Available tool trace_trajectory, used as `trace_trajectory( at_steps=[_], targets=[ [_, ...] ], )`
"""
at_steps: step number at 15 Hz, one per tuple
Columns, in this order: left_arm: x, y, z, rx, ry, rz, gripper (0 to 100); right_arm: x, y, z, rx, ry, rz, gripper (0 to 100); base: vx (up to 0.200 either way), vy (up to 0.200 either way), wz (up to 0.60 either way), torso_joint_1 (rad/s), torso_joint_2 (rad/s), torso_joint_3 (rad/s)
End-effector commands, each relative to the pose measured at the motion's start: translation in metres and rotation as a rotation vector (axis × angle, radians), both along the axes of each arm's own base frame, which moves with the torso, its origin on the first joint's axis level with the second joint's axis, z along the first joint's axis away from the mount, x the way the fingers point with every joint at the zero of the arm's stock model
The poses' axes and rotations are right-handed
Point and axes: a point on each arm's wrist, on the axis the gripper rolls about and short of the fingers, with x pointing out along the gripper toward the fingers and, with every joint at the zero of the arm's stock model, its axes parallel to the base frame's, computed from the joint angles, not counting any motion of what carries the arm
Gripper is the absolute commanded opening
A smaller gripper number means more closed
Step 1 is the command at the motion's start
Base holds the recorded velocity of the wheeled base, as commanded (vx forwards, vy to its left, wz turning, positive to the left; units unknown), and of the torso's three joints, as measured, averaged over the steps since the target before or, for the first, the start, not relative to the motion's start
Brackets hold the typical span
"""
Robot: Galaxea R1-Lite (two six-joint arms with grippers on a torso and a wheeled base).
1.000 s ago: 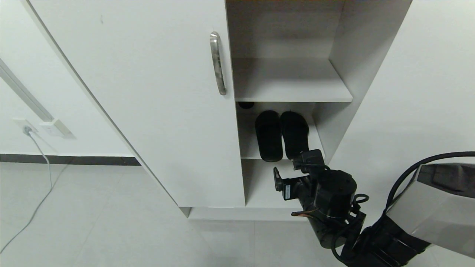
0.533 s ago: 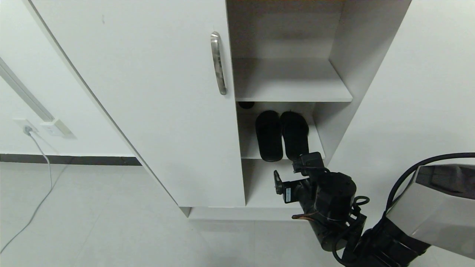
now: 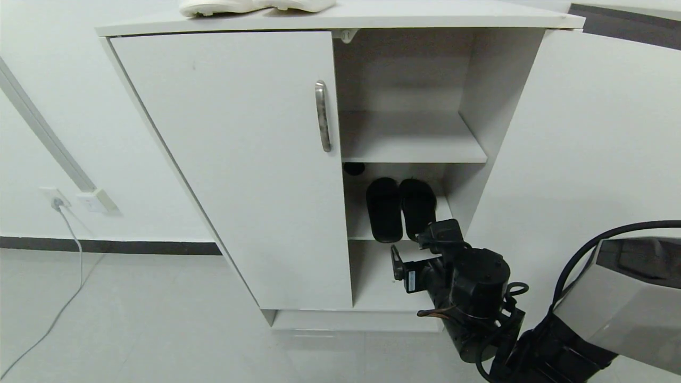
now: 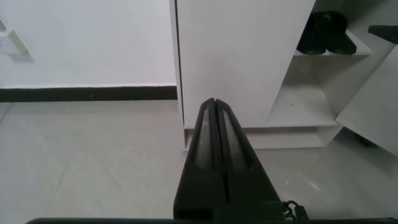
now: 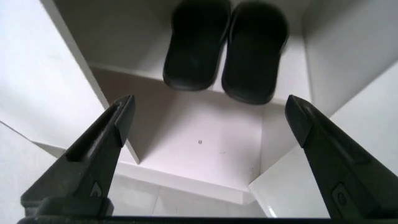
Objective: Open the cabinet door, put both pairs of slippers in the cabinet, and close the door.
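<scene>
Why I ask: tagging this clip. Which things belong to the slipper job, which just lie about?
Job: cabinet, its open door, black slippers inside, white slippers on top, right pincer.
Lying about: wall socket, grey cable.

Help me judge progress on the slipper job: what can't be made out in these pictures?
- Pale things on the cabinet top: cut off by the head view's upper edge; slippers or not, unclear.
- Cabinet's left half: hidden behind the shut door, head view.
- Dark round thing behind the black slippers: too small and shadowed, head view.
</scene>
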Motion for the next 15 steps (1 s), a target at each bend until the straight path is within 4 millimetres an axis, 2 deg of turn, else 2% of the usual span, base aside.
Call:
trace_trajectory(
  at_steps=[1, 5, 7, 8, 15],
  targets=[
    [0.000, 0.000, 0.000, 0.000, 0.001, 0.000, 0, -0.001, 0.000, -0.001, -0.003, 0.003, 0.002, 100, 0.000, 0.000, 0.00, -0.007, 0.01, 0.198],
    [0.000, 0.000, 0.000, -0.003, 0.001, 0.001, 0, -0.005, -0.003, -0.002, -0.014, 0.010, 0.008, 100, 0.000, 0.000, 0.00, 0.001, 0.00, 0.203],
    [0.000, 0.000, 0.000, -0.002, 0.001, 0.001, 0, -0.032, -0.010, 0.002, -0.022, 0.022, 0.210, 100, 0.000, 0.000, 0.00, 0.001, 0.00, 0.052],
    [0.000, 0.000, 0.000, -0.002, 0.001, 0.001, 0, -0.039, -0.014, 0.003, -0.027, 0.031, 0.261, 100, 0.000, 0.000, 0.00, 0.000, 0.00, 0.000],
    [0.000, 0.000, 0.000, -0.002, 0.001, 0.000, 0, -0.042, -0.012, -0.002, -0.036, 0.046, 0.287, 100, 0.000, 0.000, 0.00, 0.000, 0.00, 0.000]
  ],
)
